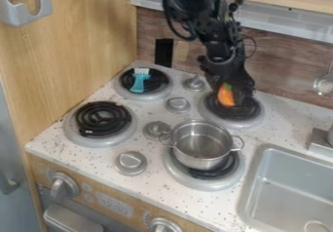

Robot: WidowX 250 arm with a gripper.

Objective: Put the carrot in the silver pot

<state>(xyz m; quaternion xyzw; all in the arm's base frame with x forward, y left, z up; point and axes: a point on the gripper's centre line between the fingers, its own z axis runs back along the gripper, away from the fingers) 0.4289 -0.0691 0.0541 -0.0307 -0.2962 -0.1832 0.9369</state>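
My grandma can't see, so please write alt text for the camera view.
A robot's end effector, with an orange carrot at its tip, is over a toy stove, behind a silver pot on a burner. A teal brush lies on another burner.

A toy kitchen: a stovetop with coil burners (103,119), a silver pot (202,145), oven knobs (63,186) and, lower right, a sink (292,187).

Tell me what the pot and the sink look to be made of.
The pot looks like shiny metal, probably steel: its walls gleam and catch reflections. The sink is a duller grey, metal or painted plastic; its soft, even sheen leaves that open.
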